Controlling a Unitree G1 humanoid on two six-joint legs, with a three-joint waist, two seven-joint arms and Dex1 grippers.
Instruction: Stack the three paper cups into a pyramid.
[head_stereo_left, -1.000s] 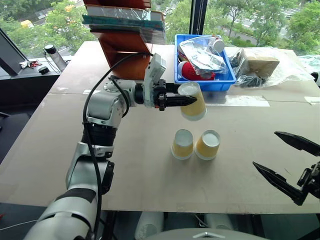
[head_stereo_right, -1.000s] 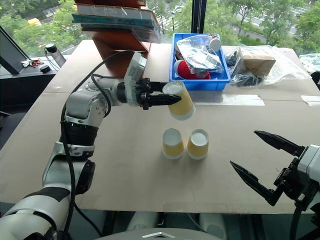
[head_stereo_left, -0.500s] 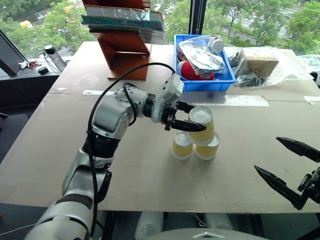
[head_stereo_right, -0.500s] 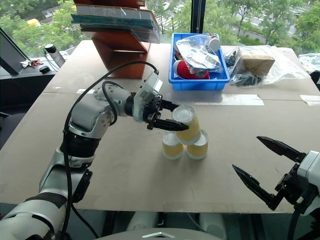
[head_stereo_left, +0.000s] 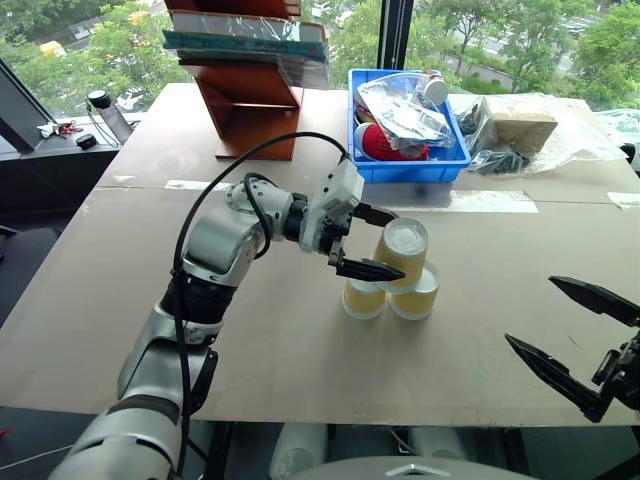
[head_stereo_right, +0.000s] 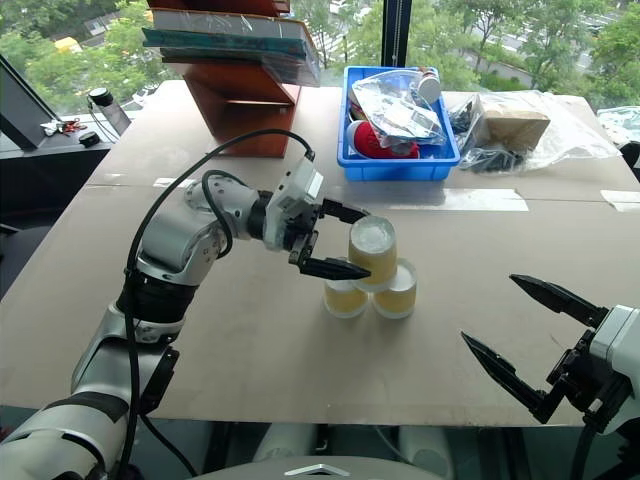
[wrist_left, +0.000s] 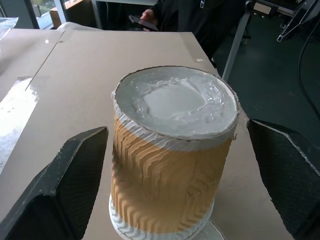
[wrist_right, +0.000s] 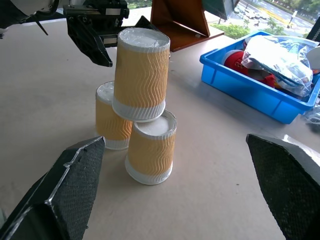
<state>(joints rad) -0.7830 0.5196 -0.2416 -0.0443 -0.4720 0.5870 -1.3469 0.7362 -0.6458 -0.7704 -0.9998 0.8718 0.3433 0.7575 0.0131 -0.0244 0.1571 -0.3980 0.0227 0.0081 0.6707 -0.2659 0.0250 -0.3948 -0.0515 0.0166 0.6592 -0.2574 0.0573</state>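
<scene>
Left claw (head_stereo_left: 372, 241) spread around top cup (head_stereo_left: 403, 254), blue bin (head_stereo_left: 408, 165) behind

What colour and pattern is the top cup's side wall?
Yellow-tan with wavy embossed ridges on the top cup, white at rim and base; the right wrist view shows it best.

no readable text, labels, brands or numbers on anything here; any print there may be is too small or blurred to make out.
</scene>
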